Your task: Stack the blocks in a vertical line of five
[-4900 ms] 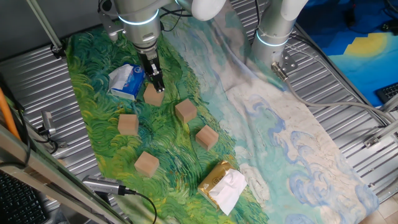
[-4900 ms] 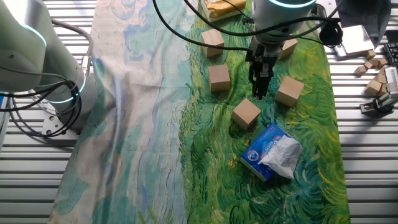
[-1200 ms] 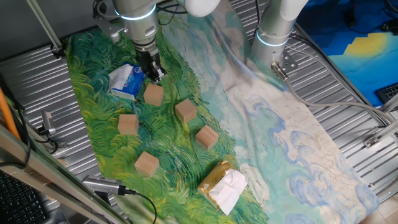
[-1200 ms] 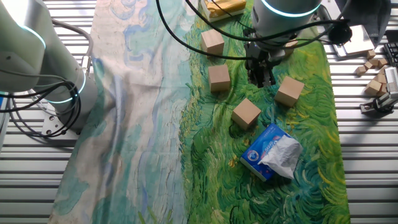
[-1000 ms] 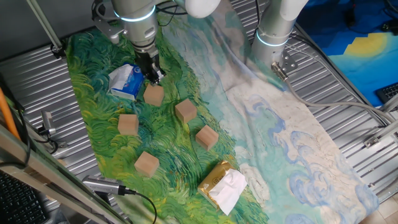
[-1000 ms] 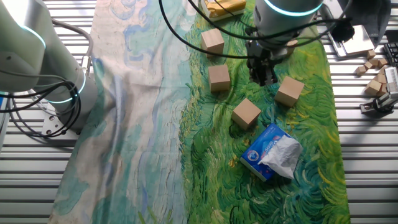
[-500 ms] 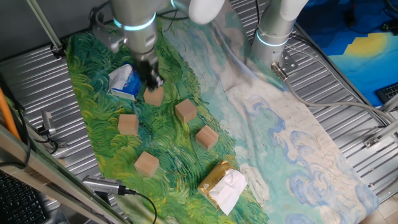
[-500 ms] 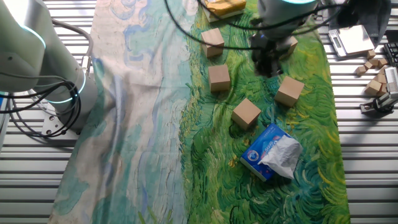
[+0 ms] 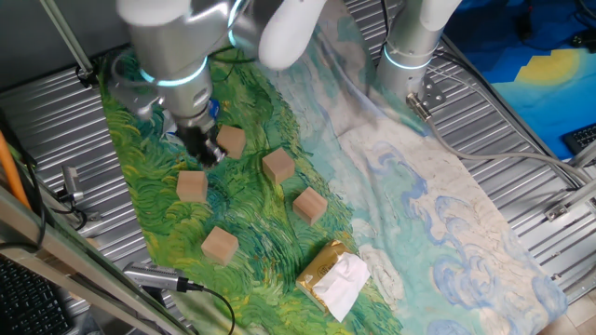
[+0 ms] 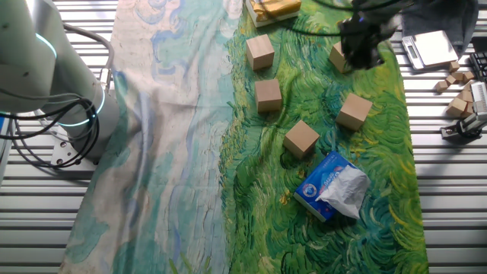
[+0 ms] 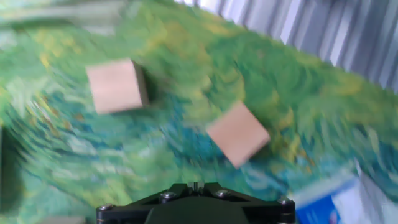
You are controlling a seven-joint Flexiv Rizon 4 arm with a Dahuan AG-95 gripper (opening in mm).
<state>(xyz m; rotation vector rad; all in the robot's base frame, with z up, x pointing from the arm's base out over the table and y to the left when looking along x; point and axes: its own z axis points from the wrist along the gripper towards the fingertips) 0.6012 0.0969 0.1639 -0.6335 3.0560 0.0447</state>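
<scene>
Five plain wooden blocks lie apart on the green painted cloth, none stacked. In one fixed view they are at back [image 9: 231, 141], middle [image 9: 278, 166], right [image 9: 310, 205], left [image 9: 192, 185] and front [image 9: 221, 246]. My gripper [image 9: 200, 149] hangs blurred between the back and left blocks and holds nothing. In the other fixed view the gripper [image 10: 358, 47] partly covers one block [image 10: 338, 58]. The hand view shows two blocks [image 11: 115, 85] [image 11: 237, 132] below, and the gripper's black fingers at the bottom edge. Its fingers are closed together.
A blue-and-white packet [image 10: 332, 185] lies near the blocks, and its corner shows in the hand view [image 11: 329, 199]. A yellow-and-white packet [image 9: 333, 277] lies at the cloth's front end. A second arm's base [image 9: 410, 51] stands at the back. Ribbed metal table [image 9: 521, 158] surrounds the cloth.
The arm has swung quickly away from above the block beside the blue packet, toward the left block. It now covers most of the packet in one fixed view. The blocks have not moved.
</scene>
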